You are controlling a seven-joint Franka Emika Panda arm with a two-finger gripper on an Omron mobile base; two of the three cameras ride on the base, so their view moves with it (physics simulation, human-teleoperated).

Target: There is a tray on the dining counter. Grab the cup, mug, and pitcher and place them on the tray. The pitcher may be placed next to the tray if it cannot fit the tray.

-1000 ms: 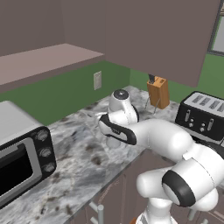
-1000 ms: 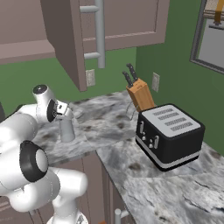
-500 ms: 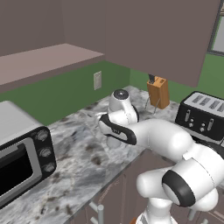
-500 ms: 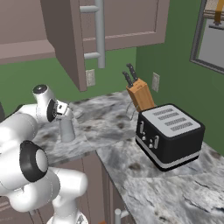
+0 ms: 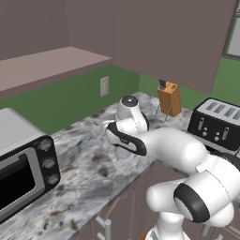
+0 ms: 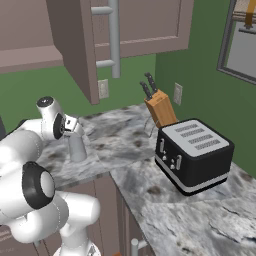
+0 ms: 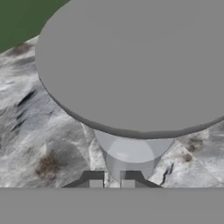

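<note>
Pitcher (image 6: 76, 148): slim pale grey translucent cylinder, wider flat top rim, upright on marbled counter (image 6: 125, 140).
Gripper (image 7: 111, 180): dark tips nearly together, clenched at pitcher's rim.
Toaster (image 6: 192, 155): black, boxy, glossy.
Knife block (image 6: 160, 108): tan wood, tilted.

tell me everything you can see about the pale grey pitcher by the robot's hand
The tall, slim, pale grey translucent pitcher stands upright on the grey-white marbled counter, its base resting on the stone. It is a plain cylinder; in the hand view its wide, flat grey top flares well beyond the narrower body below. No handle is visible. The robot's hand is at its upper part, fingers closed to a narrow gap at the rim.
</note>
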